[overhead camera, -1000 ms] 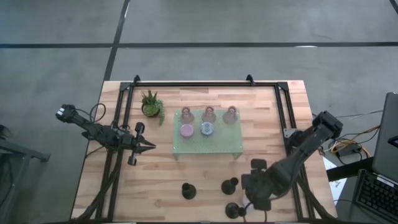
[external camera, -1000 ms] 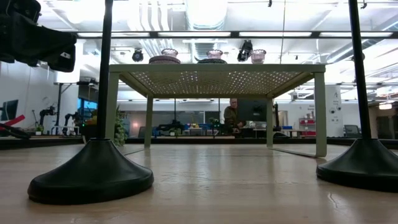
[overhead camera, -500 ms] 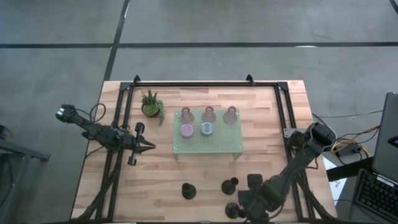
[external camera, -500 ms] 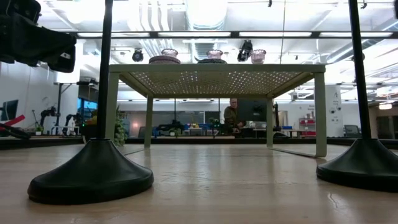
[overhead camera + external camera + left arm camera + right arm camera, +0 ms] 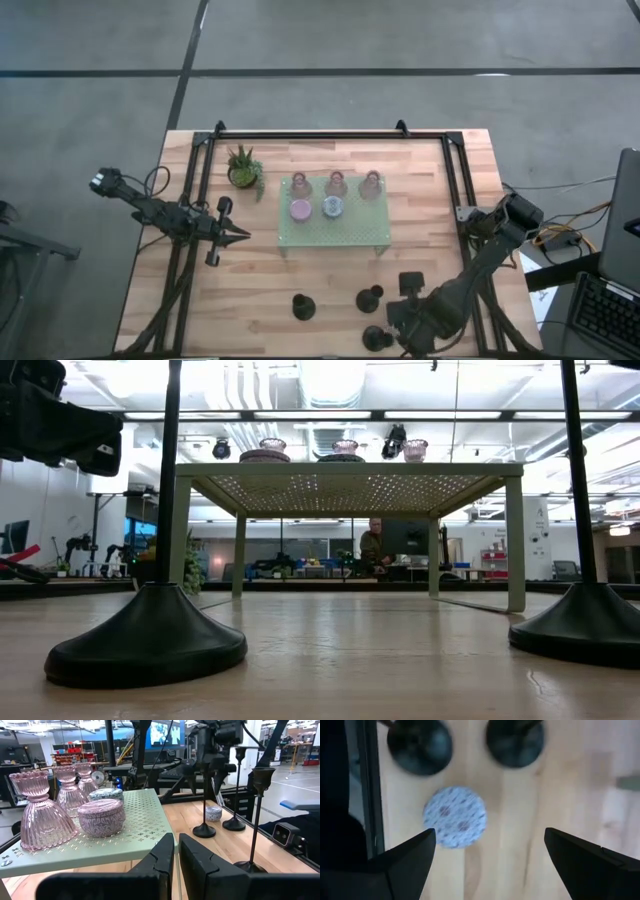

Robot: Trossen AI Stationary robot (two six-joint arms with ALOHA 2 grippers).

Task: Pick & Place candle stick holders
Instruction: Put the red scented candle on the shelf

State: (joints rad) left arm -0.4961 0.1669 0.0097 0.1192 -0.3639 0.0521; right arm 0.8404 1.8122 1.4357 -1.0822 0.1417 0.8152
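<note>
**Right gripper spread wide above a blue-patterned holder at the table's lower right**

Look at the lower right of the high view: your right gripper (image 5: 408, 325) hangs over the table's near edge, among the black candle stick holders. In the right wrist view its two dark fingers (image 5: 405, 860) stand far apart at the bottom corners, and between them, a little toward the left of the frame, lies a small round blue-grey holder (image 5: 454, 817) seen from above on bare wood. Two black round bases (image 5: 420, 745) sit along the top of that picture, beyond the blue one.

Your left gripper (image 5: 238, 235) waits at centre left of the high view, pointing toward the pale green perforated tray (image 5: 345, 232). In the left wrist view its fingers (image 5: 160, 857) are pressed nearly together with only a thin slit showing, and nothing is held.

On the tray you have five holders: three pinkish clear glass ones (image 5: 336, 184) in a row along its upper side, with a pale pink one (image 5: 300, 210) and a blue-grey one (image 5: 333, 207) below them. Three black holders stand on the wood below the tray: one at lower centre (image 5: 303, 306), one (image 5: 370, 297) to its right, and one (image 5: 377, 339) at the bottom edge just beside the right gripper. The potted plant (image 5: 243, 167) stands just left of the tray's upper corner.
</note>
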